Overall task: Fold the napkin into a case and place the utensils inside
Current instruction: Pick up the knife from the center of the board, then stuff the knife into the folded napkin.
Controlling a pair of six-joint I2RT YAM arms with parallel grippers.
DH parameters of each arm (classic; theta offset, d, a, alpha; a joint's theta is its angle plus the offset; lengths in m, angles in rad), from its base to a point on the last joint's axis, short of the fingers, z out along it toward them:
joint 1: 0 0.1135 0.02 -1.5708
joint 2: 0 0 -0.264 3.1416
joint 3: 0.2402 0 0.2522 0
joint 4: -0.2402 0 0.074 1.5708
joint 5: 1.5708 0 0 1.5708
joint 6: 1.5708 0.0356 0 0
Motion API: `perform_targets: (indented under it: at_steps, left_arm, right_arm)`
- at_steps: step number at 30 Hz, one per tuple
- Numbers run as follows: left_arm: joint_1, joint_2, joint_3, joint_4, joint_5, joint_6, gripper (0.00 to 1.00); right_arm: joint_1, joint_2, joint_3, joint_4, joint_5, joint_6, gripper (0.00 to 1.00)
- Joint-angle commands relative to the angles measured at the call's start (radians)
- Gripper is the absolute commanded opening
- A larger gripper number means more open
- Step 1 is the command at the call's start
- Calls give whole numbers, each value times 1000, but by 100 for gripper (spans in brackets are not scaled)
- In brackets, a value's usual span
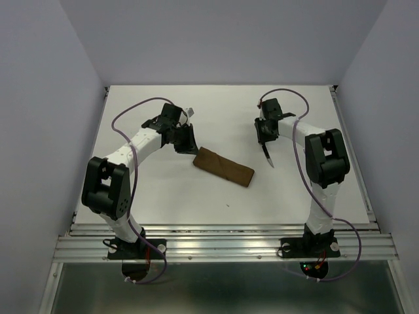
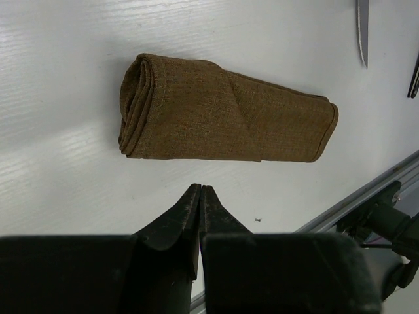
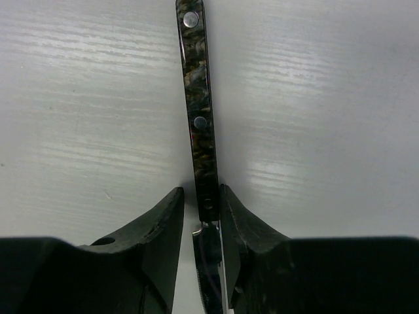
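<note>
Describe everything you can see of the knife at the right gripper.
The knife has a slim dark mottled handle with three silver rivets and a shiny pointed metal blade. It seems to lie flat on the white table, blade toward the arm bases. The right gripper straddles it where handle meets blade; a sliver of table shows beside one finger, so it is not yet clamped.
</note>
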Motion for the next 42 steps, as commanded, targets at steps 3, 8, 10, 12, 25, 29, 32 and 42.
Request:
perform_targets:
  at_steps: [3,8,10,12,25,29,32,42]
  left_arm:
    - [-13,2,-9,20,2,-1,13]
    - [-15,2,2,17,-11,1,13]
    - [-15,0,8,11,-47,10,13]
    - [-7,3,-3,19,-102,15,13]
    - [27,100,26,58,-37,6,13]
    - [10,63,45,69,-32,-1,13]
    - [-1,90,63,68,-18,-1,13]
    - [-32,189,138,74,-38,4,13]
  right_arm:
    - [16,15,-95,-179,55,17,34]
    - [16,31,-78,-164,64,23,20]
    - [16,32,-69,-154,70,28,11]
    - [28,9,-68,-141,70,12,5]
    - [100,-210,-152,-44,55,-124,1]
    - [139,-244,-150,-94,75,-149,1]
    - [166,-264,-147,-139,93,-157,1]
    - [298,-380,-180,-245,110,-184,1]
